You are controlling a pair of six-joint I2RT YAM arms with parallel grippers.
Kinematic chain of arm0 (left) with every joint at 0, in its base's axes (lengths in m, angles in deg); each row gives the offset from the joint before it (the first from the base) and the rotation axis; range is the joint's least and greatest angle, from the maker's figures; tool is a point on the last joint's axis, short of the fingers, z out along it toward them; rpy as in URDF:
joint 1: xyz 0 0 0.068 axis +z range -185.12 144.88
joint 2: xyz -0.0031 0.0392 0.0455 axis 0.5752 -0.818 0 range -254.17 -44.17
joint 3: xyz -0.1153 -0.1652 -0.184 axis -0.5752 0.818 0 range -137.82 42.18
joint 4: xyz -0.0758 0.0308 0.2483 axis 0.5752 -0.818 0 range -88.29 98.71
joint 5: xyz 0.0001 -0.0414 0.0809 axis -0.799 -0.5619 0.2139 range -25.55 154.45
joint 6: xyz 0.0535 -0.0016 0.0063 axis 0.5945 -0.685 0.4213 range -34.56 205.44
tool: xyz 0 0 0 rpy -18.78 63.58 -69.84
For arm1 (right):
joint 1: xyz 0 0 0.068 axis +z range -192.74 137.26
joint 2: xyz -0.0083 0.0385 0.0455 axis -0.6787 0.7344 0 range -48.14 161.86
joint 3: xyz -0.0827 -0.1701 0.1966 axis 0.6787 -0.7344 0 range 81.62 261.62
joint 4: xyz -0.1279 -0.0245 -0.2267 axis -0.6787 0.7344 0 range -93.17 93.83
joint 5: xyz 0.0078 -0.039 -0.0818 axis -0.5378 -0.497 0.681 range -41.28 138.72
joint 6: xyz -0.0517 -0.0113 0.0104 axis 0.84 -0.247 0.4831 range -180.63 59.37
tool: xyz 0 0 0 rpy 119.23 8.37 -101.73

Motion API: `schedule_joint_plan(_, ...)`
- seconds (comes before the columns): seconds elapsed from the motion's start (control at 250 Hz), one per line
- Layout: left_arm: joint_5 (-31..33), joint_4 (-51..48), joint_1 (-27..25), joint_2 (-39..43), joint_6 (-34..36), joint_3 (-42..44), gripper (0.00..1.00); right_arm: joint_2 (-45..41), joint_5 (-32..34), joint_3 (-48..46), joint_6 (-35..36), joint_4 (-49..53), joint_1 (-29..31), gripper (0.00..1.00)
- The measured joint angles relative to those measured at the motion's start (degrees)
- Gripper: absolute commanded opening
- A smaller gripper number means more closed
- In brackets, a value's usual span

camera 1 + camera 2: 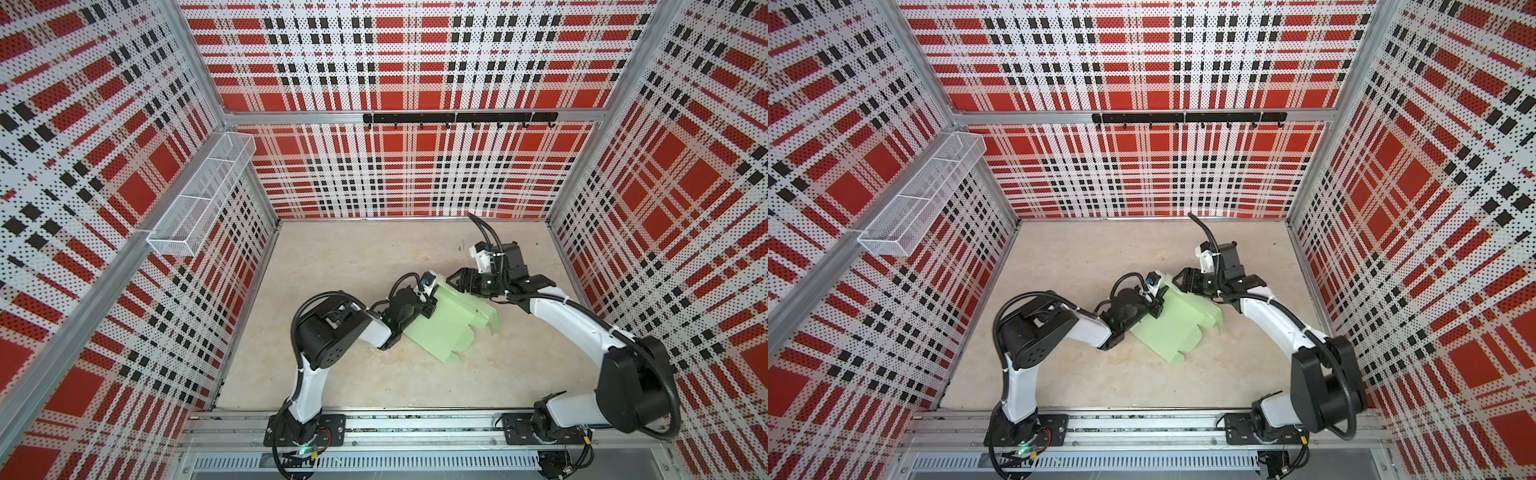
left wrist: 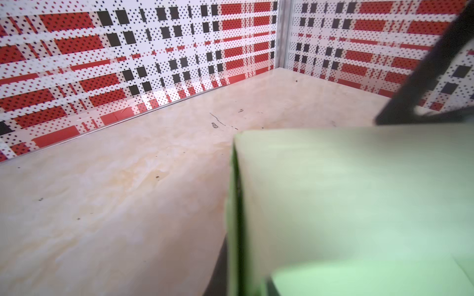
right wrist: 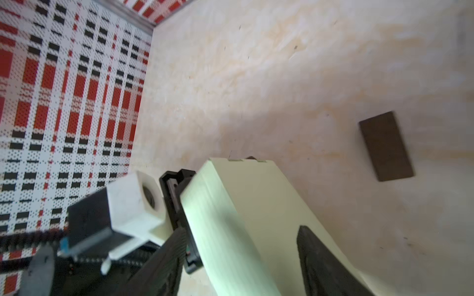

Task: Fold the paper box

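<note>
Lying tilted near the middle of the pale marbled tabletop [image 1: 365, 257] was the half-folded, mint-green thin-cardboard paper box [image 1: 449, 320], its far side raised. The left gripper [image 1: 429, 306] was clamped tight on the box's left edge. The right gripper [image 1: 456, 283] had its jaws spread apart, its black fingers [image 3: 320, 261] astride the raised far fold. A small dark brown flat piece [image 3: 386, 146] lay apart on the table.
</note>
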Motion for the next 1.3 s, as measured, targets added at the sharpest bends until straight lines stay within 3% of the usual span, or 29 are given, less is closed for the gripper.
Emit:
schedule_joint_plan(0.28,-11.8,-39.0,10.3,13.2,1.9,-16.8,0.03,-10.4,9.3,1.6,2.3,5.2,-4.3,0.84)
schedule_joint_plan(0.416,-16.2,-57.7,15.0,14.5,6.3,-25.5,0.04,-10.6,12.0,1.5,3.3,6.6,-4.3,0.92)
schedule_joint_plan(0.66,-20.3,-84.6,19.6,14.5,18.2,-34.3,0.02,-10.3,16.5,-1.4,4.7,7.5,-4.3,0.93)
schedule_joint_plan(0.772,-19.5,-94.1,19.7,14.4,24.8,-34.3,0.02,-10.1,18.5,-3.1,5.2,7.3,-4.3,0.92)
schedule_joint_plan(0.904,-13.9,-101.0,18.9,12.3,31.9,-35.1,0.0,-9.7,19.6,-5.6,6.0,7.1,-4.3,0.91)
schedule_joint_plan(1.06,-6.2,-105.9,17.4,5.5,38.7,-39.3,0.0,-8.1,19.4,-7.2,6.1,6.1,-4.3,0.9)
schedule_joint_plan(1.3,-0.6,-110.3,12.4,-3.1,47.4,-46.4,0.0,-8.0,18.0,-10.1,5.5,3.4,-4.3,0.89)
